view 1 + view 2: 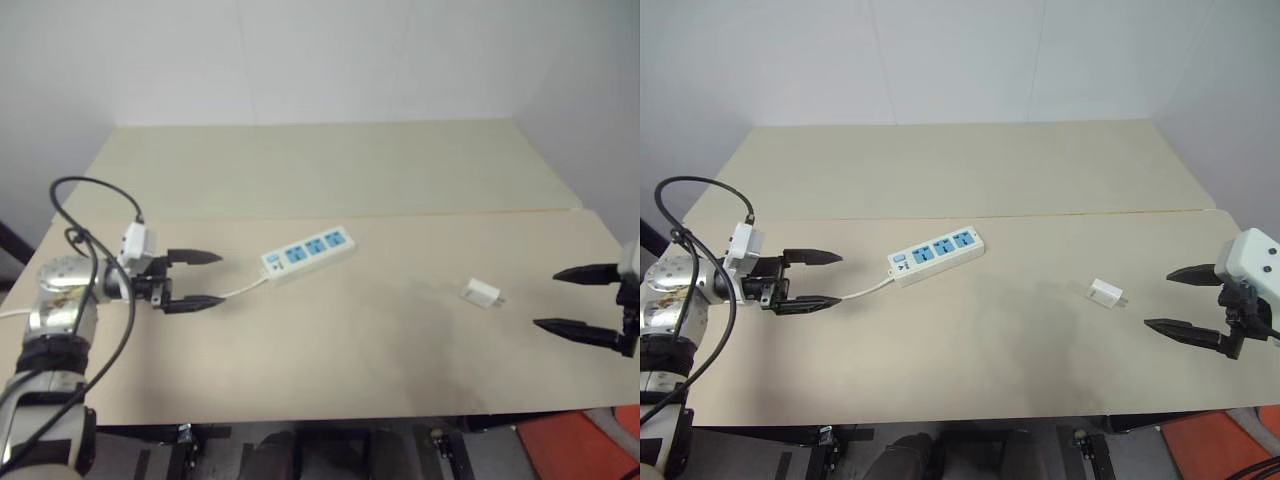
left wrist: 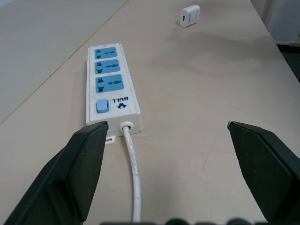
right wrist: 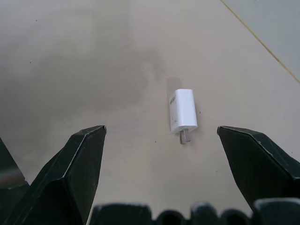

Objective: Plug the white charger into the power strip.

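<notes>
The power strip [image 1: 310, 251] lies flat near the table's middle, a white bar with three blue sockets facing up, its white cord [image 1: 243, 289] running left. My left gripper [image 1: 215, 279] hovers open at the cord end, pointing along the strip [image 2: 108, 91], with nothing between its fingers. The white charger [image 1: 481, 294] lies on its side to the right, its prongs [image 3: 184, 137] showing in the right wrist view. My right gripper [image 1: 552, 298] stands open a short way right of the charger [image 3: 183, 110], aimed at it and apart from it.
The beige table [image 1: 330, 370] has a seam [image 1: 450, 213] running across behind the strip. Its front edge lies near both arms. A black cable [image 1: 85, 215] loops over my left arm. An orange object [image 1: 590, 445] sits below the table at the lower right.
</notes>
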